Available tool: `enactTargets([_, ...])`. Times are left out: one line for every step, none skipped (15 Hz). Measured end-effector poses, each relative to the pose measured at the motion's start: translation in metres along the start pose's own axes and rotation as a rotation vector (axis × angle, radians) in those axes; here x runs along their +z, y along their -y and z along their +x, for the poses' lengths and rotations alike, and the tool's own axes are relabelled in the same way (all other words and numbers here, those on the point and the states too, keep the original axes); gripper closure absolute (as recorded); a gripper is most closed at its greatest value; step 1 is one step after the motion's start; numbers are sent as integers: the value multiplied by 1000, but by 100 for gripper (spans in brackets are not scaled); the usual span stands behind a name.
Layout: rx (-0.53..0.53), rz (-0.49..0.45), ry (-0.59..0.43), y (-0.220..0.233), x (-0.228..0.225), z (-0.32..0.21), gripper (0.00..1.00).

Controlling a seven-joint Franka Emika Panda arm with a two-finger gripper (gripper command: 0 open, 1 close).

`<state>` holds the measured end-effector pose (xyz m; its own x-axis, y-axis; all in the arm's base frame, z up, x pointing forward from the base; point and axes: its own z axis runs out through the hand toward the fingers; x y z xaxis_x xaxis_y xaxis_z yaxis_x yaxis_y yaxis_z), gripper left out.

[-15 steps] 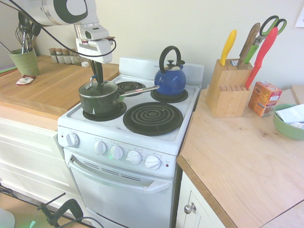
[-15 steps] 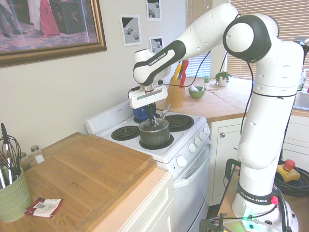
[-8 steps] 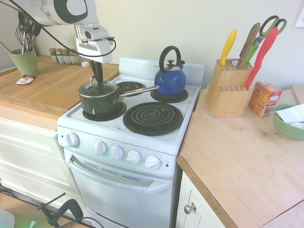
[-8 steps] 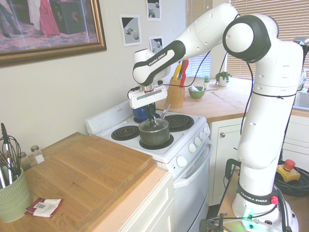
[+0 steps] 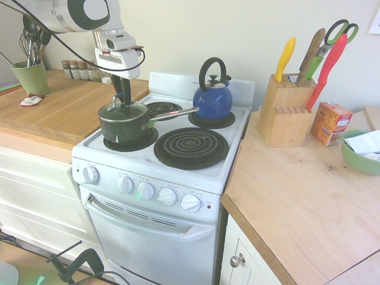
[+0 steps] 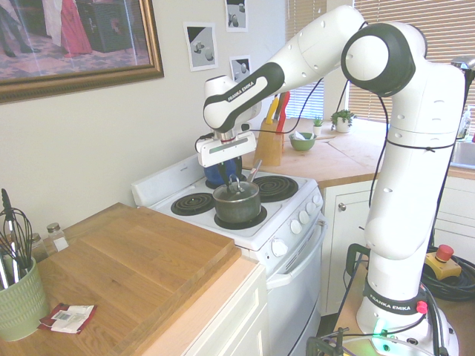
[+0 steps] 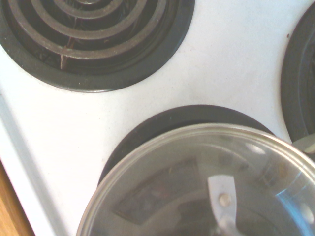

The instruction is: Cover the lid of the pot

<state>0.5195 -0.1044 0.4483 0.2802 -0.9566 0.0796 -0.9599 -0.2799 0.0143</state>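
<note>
Gripper (image 6: 231,176) fingers apart at handle of glass lid (image 6: 239,194); contact unclear. Lid sits on dark saucepan (image 6: 237,208), contents unclear, atop stove burner (image 6: 256,221). Green bowl (image 5: 360,160) holds white cloth or paper (image 5: 365,143).

I see pale walls (image 5: 178,35); a white stove (image 5: 148,222) between wooden counters (image 6: 133,274); a framed painting (image 6: 78,44); daylight behind slatted blinds (image 6: 434,33).
</note>
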Motion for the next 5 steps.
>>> enactTargets([-3, 13, -2, -2, -9, -2, 0])
enactTargets([-9, 34, -8, -5, -25, -6, 0])
enactTargets([-20, 57, -17, -11, -47, -13, 0])
enactTargets([-37, 81, -27, -19, -72, -22, 0])
enactTargets([-58, 103, -36, -28, -94, -32, 0])
